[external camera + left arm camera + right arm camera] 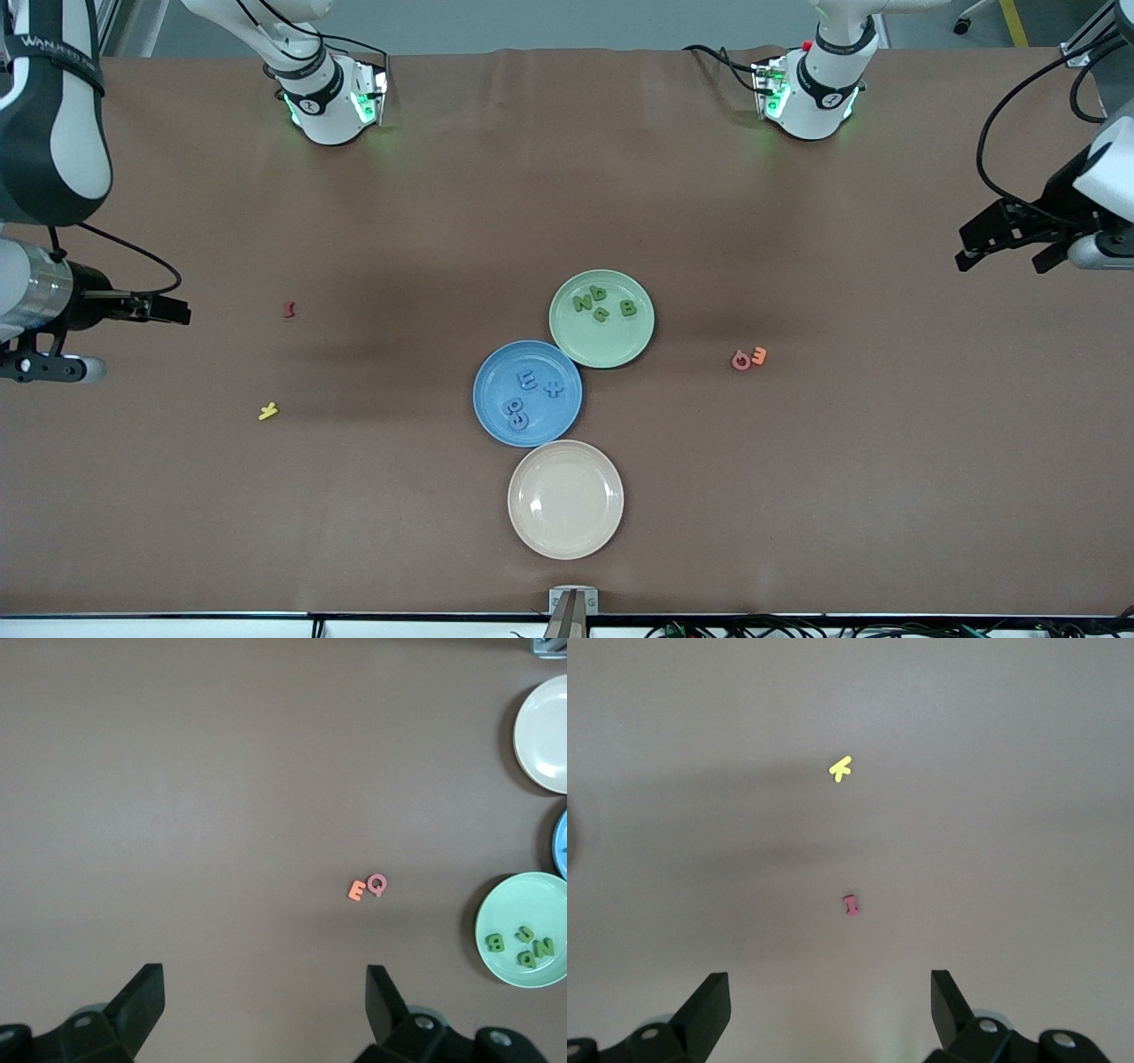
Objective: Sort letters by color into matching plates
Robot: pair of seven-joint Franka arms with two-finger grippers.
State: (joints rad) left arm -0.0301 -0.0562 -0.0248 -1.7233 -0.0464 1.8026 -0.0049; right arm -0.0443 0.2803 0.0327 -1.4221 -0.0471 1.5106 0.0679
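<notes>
Tabletop (797, 496); letters (602, 304) plated, both end effectors distant

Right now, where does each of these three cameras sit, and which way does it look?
Front view: high across the table, facing both arm bases; left tool and right tool wait, open, at the table's ends.
Left wrist view: looks down past its own fingers at the orange and pink pieces and green plate.
Right wrist view: looks down at the yellow piece.
Front and left wrist views share the green plate.

Cream plate (565, 499); red (289, 309), yellow (267, 411), pink (741, 360), orange (759, 356) pieces.
</notes>
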